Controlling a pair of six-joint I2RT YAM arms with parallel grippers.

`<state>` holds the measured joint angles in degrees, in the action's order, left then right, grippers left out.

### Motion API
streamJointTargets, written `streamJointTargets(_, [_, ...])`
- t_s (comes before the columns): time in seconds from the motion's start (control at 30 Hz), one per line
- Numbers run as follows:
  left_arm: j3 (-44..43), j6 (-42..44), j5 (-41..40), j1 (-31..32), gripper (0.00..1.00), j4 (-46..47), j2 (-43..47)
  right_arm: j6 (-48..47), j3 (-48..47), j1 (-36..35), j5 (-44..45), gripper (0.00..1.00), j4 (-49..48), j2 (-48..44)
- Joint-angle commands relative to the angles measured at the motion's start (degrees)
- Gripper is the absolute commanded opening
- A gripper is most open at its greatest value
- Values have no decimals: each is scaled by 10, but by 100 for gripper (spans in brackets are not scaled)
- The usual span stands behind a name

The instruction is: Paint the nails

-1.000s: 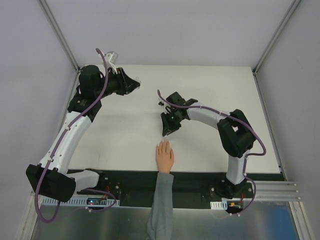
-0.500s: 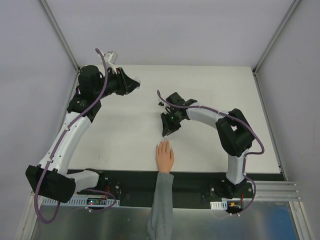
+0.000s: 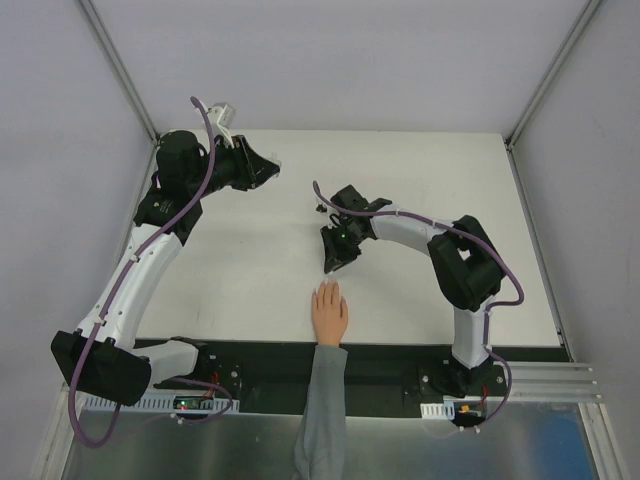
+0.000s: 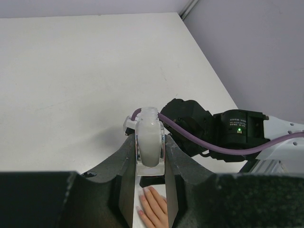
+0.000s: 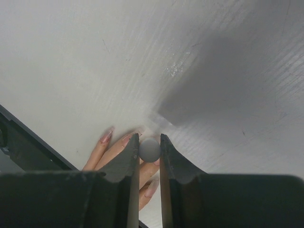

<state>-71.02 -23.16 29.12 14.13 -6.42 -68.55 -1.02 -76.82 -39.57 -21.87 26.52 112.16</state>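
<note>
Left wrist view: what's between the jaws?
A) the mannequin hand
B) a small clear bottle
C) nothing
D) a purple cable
B: the left gripper has its jaws shut on a small clear bottle, whose threaded neck points away from the camera. The mannequin hand lies on the table below, with the right gripper at its fingertips.

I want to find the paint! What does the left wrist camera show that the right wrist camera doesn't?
Only the left wrist view shows the small clear bottle clamped in the left jaws, with the right arm beyond it. Only the right wrist view shows a small grey round piece pinched in the right jaws, in front of the mannequin hand, and its pinkish nails up close. Both views show that hand lying on the white table.
</note>
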Motion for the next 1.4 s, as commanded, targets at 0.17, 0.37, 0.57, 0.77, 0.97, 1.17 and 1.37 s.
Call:
streamJointTargets(0.17, [-14, 7, 5, -7, 0, 17, 15, 5, -26, 6, 4, 0, 5, 10])
streamJointTargets(0.37, [-14, 8, 7, -9, 0, 17, 12, 5, -19, 9, 9, 0, 10, 5])
streamJointTargets(0.57, [-16, 8, 8, -10, 0, 18, 11, 5, -18, 12, 9, 0, 9, 7])
streamJointTargets(0.77, [-16, 9, 8, -11, 0, 17, 9, 4, -19, 13, 9, 0, 7, 12])
streamJointTargets(0.97, [-19, 7, 14, -11, 0, 17, 4, 4, -26, 16, 11, 0, 7, 21])
streamJointTargets(1.17, [-19, 7, 12, -12, 0, 18, 5, 1, -34, 20, 26, 0, 15, 20])
streamJointTargets(1.37, [-21, 9, 11, -12, 0, 18, 5, -5, -47, 21, 47, 0, 41, 6])
